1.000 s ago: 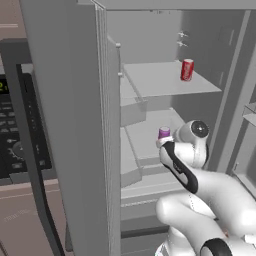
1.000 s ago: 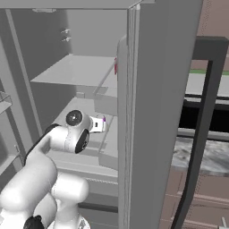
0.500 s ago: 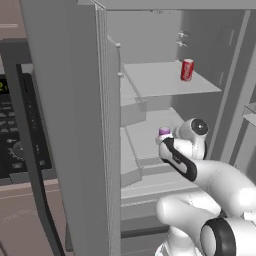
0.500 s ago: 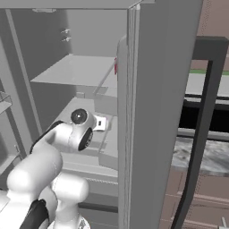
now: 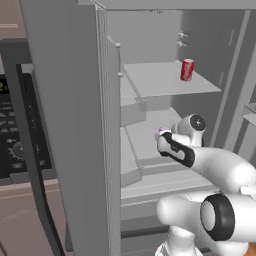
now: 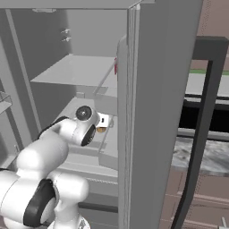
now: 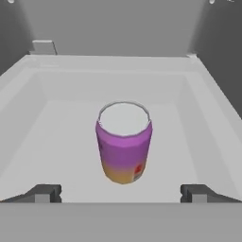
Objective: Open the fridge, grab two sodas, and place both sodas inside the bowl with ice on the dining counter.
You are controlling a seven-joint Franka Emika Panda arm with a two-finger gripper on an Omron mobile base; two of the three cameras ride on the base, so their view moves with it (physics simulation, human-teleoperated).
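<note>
End effector [image 7: 121, 194] spread wide, its two dark fingertips [image 7: 45, 193] far apart at the bottom of the hand view, pinching nothing. Dead centre between them, a little way ahead and not touching either tip, stands the purple can [image 7: 124, 142], upright on the pale floor of the lower shelf [image 7: 66, 142], pale top facing the camera (its base shades to orange, with a small red mark low on one side). The shelf's low walls rise on both sides and at the back.

In the left base view the arm [image 5: 210, 167] reaches into the open fridge [image 5: 70, 125], wrist down at the lower shelf, and just a sliver of the purple can shows past the hand. One level up, the red can [image 5: 187, 69] stands upright on the upper shelf [image 5: 160, 80], toward its back right, well apart from the hand.

From the right base view, the open right door's edge [image 6: 134, 112] stands in front, with a dark bar handle [image 6: 201, 129] beyond it.
</note>
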